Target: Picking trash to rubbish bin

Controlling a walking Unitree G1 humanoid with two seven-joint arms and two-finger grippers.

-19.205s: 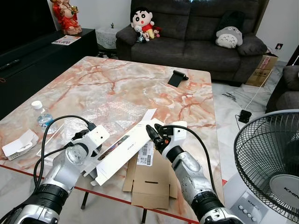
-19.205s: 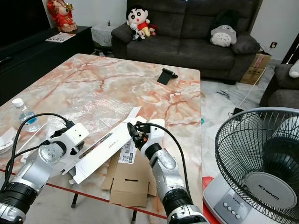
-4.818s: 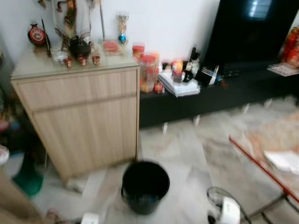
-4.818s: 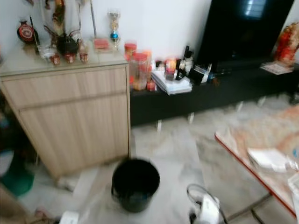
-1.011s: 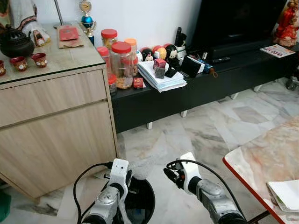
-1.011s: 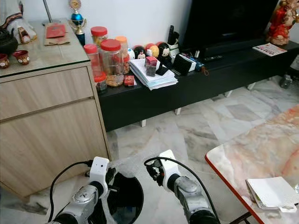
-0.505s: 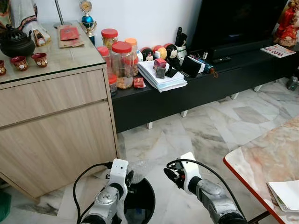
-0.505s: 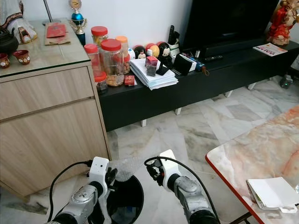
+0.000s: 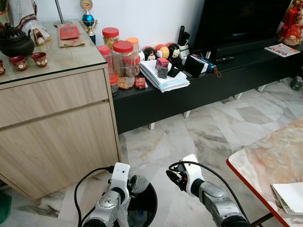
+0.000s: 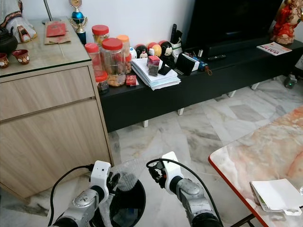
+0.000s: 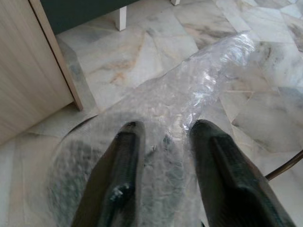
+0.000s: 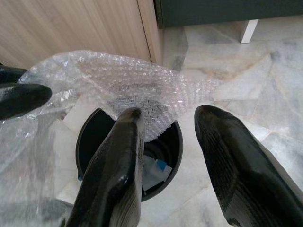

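Left claw (image 11: 163, 142) poised over the black rubbish bin (image 10: 127, 203), fingers (image 11: 120, 175) spread apart with a sheet of clear bubble wrap (image 12: 118, 80) draped across and between them; firm grip on the sheet cannot be told. Bubble wrap spread above the bin's mouth, one edge lifting toward the marble floor (image 9: 208, 127), part of it hanging down past the rim. Right claw (image 12: 165, 116) held just beside the bin on the robot's right, fingers wide apart and gripping nothing, tips aimed at the bin's opening. Inside the bin, pale scraps with a touch of blue (image 12: 154, 170) at the bottom.

Surroundings: light wooden cabinet (image 9: 57, 137) close behind and to the left of the bin, with a dark teapot (image 9: 15, 41) and small red cups (image 9: 39, 58) on top. Low black TV console (image 9: 199, 90) along the wall, carrying red-lidded jars (image 9: 124, 64), a stack of papers (image 9: 165, 78) and small figurines (image 9: 163, 51); dark screen (image 9: 241, 21) above. Red statue (image 10: 284, 21) and a booklet (image 10: 273, 48) at the console's far right. Corner of the marble table (image 10: 265, 165) with red edging at lower right, a white box (image 10: 277, 196) on it. Black cables looping from both wrists.
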